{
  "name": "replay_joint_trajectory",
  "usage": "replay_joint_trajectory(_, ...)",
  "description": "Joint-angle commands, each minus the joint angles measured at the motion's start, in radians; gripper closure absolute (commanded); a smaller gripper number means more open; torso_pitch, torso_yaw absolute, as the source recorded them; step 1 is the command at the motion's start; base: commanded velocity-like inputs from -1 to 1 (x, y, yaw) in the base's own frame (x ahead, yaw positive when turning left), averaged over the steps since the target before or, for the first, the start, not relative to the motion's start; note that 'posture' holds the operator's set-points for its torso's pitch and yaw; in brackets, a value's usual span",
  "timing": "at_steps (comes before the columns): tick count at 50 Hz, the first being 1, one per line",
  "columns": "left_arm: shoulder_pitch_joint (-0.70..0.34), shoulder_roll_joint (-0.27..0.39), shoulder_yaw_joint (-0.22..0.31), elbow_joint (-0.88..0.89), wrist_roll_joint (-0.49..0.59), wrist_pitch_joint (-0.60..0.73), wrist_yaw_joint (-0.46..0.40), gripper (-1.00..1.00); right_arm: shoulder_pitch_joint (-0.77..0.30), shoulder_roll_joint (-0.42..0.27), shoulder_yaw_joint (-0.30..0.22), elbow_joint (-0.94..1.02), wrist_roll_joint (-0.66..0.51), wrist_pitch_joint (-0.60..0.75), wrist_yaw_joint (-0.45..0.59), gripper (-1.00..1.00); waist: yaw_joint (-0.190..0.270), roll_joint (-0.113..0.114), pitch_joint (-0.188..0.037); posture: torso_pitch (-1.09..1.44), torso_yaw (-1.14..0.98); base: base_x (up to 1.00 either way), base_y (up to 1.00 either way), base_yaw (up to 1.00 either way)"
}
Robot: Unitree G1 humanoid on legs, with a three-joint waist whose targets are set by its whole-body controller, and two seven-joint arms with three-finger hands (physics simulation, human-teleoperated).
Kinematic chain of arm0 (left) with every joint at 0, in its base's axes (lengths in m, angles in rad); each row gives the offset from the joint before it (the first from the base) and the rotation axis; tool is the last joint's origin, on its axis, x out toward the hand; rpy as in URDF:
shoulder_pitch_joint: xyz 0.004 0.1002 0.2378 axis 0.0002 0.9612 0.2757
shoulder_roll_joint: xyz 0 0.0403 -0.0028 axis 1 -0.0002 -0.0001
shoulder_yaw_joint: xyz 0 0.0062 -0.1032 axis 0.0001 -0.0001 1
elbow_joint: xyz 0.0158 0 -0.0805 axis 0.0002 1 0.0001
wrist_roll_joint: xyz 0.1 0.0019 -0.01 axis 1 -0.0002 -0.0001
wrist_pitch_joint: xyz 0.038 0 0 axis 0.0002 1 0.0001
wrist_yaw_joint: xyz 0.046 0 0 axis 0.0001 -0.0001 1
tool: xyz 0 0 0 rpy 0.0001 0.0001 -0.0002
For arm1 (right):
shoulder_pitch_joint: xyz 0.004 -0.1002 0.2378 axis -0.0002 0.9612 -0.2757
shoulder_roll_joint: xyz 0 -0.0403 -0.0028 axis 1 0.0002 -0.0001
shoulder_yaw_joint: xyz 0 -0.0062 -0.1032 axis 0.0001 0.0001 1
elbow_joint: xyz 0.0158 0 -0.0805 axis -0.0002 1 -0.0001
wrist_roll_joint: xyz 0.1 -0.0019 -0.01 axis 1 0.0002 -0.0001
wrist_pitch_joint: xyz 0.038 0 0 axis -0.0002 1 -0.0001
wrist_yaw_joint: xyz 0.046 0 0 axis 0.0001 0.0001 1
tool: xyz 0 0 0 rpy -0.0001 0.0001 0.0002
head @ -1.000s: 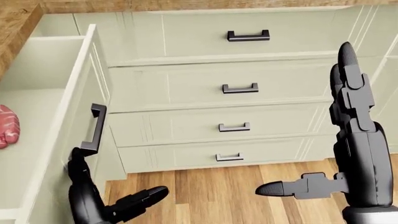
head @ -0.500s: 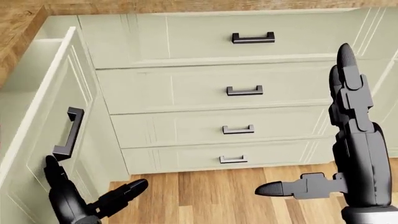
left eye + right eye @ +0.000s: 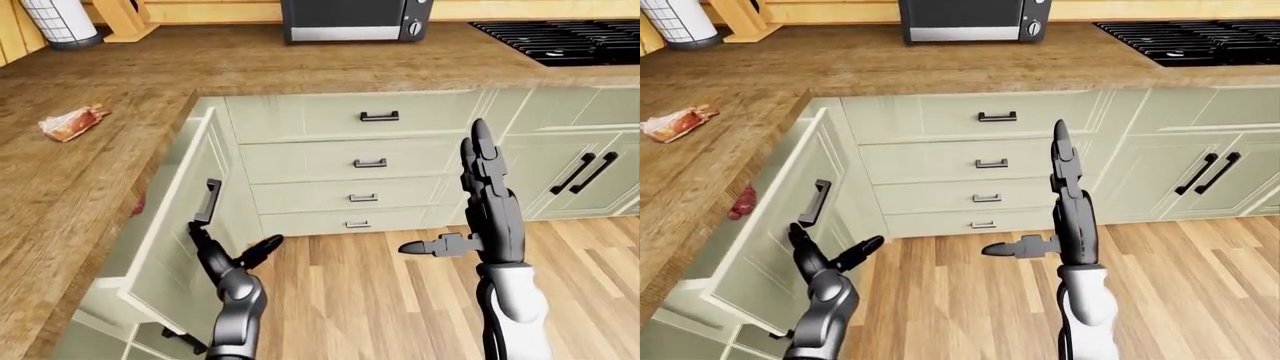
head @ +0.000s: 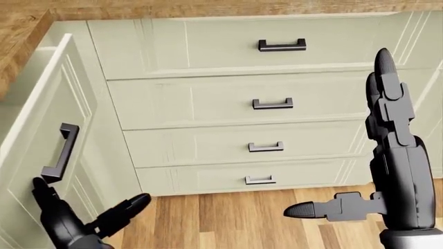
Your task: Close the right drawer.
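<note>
The counter (image 3: pixel 90 172) ran down the left of the eye views, and under its edge the drawer (image 3: pixel 185 217) stood partly open, its front angled out toward the floor. A red item (image 3: pixel 743 202) showed inside it, too small to identify. On the drawer face sat the dark handle (image 4: pixel 61 153). The left hand (image 4: pixel 66 220) was just below that handle, fingers spread and gripping nothing, one fingertip near the handle's lower end; whether it touched the panel I could not tell. The right hand (image 4: pixel 394 171) was raised well apart, fingers straight, thumb out, empty. The pushing step seemed under way, drawer not yet shut. Next, the left hand likely needed to press the front panel inward until it sat flush with the cabinet
</note>
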Motion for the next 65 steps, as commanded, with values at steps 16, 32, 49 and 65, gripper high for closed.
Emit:
replay_joint_trajectory(16, -0.049, 0.048, 0.069, 0.019, -0.034, -0.024, 0.059, -1.0, -0.017, -0.006, -0.005, -0.034, 0.003, -0.031, -0.006, -1.0, 0.004, -0.002, -0.012, 0.0, 0.0, 0.0, 0.0, 0.0)
replay_joint_trajectory(32, -0.082, 0.079, 0.101, 0.067, -0.071, -0.026, 0.095, -1.0, -0.017, -0.004, -0.002, -0.036, 0.0, -0.03, -0.005, -1.0, 0.002, 0.0, -0.013, 0.0, 0.0, 0.0, 0.0, 0.0)
replay_joint_trajectory(49, -0.115, 0.122, 0.135, 0.109, -0.123, -0.019, 0.136, -1.0, -0.016, -0.005, -0.002, -0.034, -0.001, -0.033, -0.004, -1.0, -0.001, 0.005, -0.016, 0.0, 0.0, 0.0, 0.0, 0.0)
replay_joint_trajectory(65, -0.132, 0.162, 0.167, 0.126, -0.165, -0.009, 0.179, -1.0, -0.017, -0.005, -0.002, -0.04, -0.003, -0.026, -0.004, -1.0, -0.004, 0.009, -0.016, 0.0, 0.0, 0.0, 0.0, 0.0)
